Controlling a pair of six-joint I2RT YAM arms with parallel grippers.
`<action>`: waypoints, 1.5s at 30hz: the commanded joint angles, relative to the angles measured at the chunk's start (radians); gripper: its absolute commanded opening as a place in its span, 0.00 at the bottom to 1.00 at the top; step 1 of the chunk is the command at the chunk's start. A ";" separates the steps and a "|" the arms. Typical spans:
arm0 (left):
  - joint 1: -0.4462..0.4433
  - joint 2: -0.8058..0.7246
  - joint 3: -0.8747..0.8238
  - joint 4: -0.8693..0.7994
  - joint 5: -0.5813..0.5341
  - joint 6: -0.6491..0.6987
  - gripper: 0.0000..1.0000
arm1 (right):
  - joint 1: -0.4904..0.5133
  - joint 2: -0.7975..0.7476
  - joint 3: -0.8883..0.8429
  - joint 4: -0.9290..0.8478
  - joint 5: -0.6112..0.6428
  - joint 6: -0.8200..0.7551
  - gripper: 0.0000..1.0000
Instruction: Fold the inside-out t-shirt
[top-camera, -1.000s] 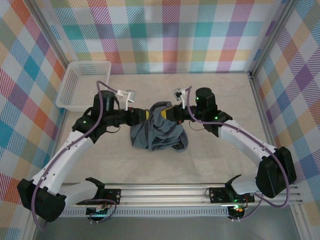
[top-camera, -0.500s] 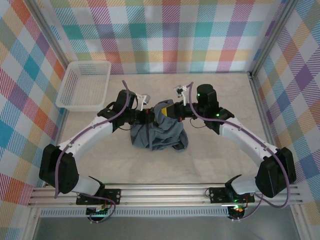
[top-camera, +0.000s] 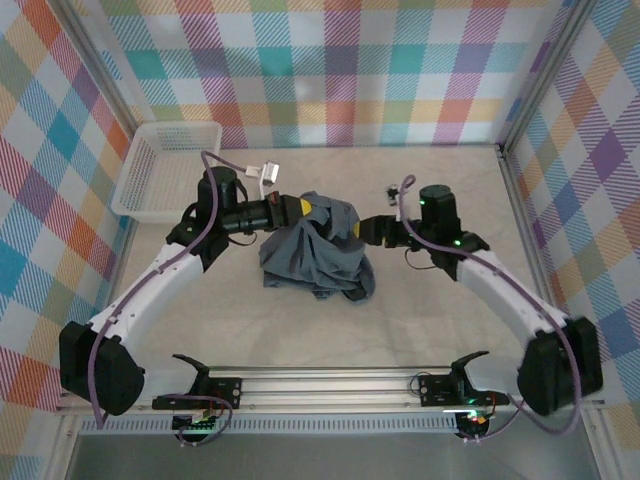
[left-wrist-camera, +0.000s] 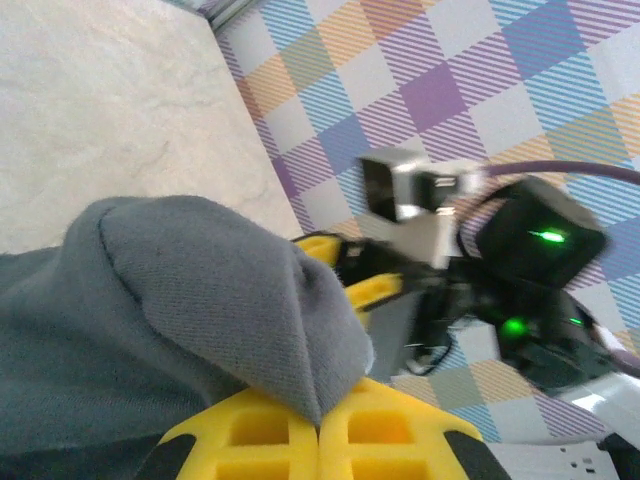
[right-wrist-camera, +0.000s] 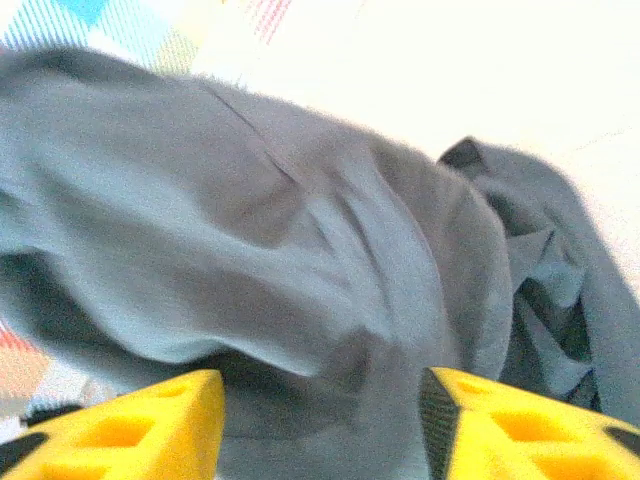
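Left gripper (top-camera: 302, 208) pinches the crumpled grey t-shirt (top-camera: 318, 258); right gripper (top-camera: 367, 231) stands parted just beside it

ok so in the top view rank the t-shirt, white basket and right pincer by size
1. t-shirt and white basket: about alike, too close to rank
2. right pincer: clearly smallest
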 joint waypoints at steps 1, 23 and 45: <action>-0.004 0.017 -0.002 -0.004 0.029 0.001 0.00 | 0.086 -0.048 0.059 -0.154 0.227 0.128 0.40; 0.019 0.079 0.006 -0.260 -0.226 0.293 0.00 | 0.237 0.065 0.265 -0.013 -0.124 0.118 0.00; -0.212 -0.087 -0.028 -0.308 -0.380 0.474 0.32 | 0.113 0.083 0.201 0.043 -0.393 0.128 0.00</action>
